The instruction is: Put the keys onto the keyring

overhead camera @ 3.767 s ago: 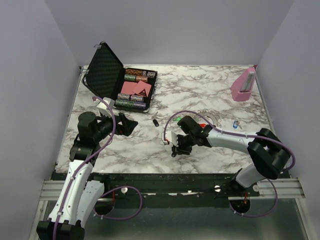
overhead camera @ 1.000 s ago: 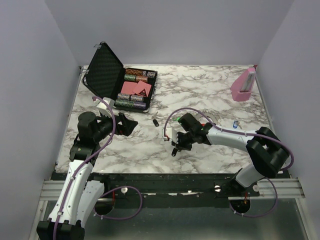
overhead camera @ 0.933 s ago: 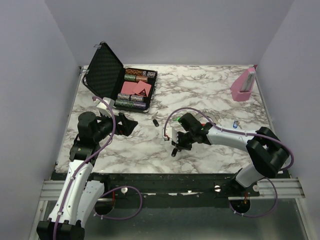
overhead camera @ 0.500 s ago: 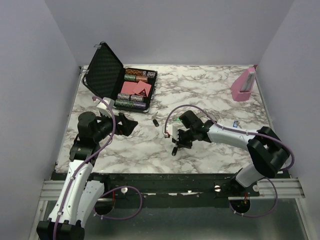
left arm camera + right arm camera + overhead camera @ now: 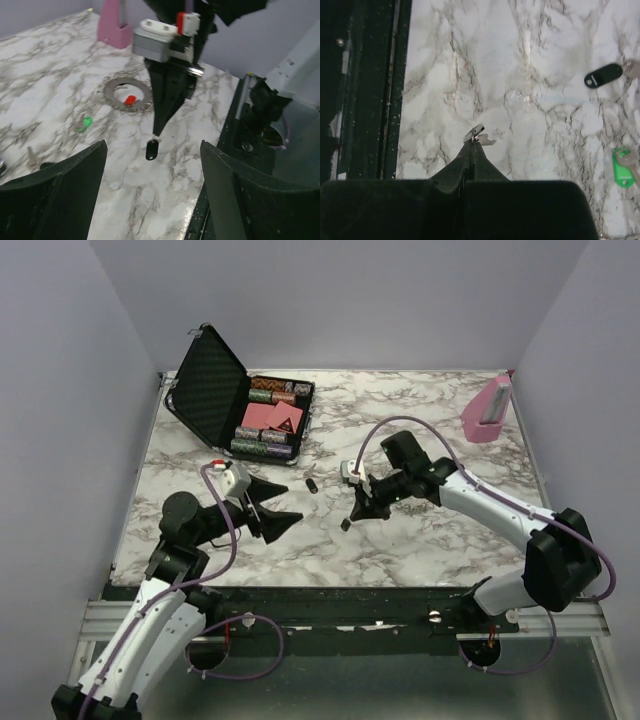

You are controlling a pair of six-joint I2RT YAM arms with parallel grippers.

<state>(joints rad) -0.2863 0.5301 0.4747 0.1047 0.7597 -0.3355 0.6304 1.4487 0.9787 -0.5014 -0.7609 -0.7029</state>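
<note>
Keyring (image 5: pixel 110 93) lies flat on the bench (image 5: pixel 45 70) with the red-headed key (image 5: pixel 130 100) inside its loop; my right claw (image 5: pixel 159 131), clenched on the black-headed key (image 5: pixel 152 149) whose head dangles below the tips, hangs raised near the keyring. My left claw (image 5: pixel 281 503) stands released and empty, well apart from the keyring (the green key (image 5: pixel 86 123) lies near the keyring, untouched). I judge this the carrying step: next the left claw must reach the black-headed key held in the right claw.

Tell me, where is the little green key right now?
In the left wrist view the green key lies loose on the marble table, just left of the keyring and its red key, touching neither.
</note>
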